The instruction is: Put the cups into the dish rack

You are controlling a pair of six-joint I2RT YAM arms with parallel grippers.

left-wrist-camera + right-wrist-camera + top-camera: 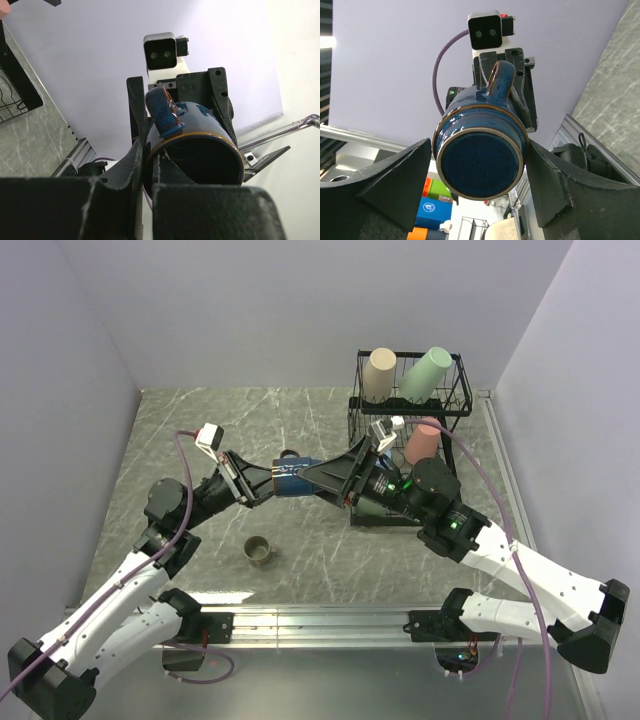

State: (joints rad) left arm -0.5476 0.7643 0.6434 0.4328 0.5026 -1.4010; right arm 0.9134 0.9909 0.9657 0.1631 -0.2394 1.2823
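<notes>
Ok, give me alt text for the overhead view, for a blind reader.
Mid-table, the left gripper holds a dark navy mug sideways while the open right gripper straddles it. Behind, the black dish rack holds a beige tumbler, a pale green tumbler and a salmon-pink tumbler; an olive-tan mug stands on the table nearer the bases.

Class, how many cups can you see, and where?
5: beige cup and green cup atop the rack, pink cup lower in it, blue mug in the left end effector, tan mug on the table. Others may be hidden.
</notes>
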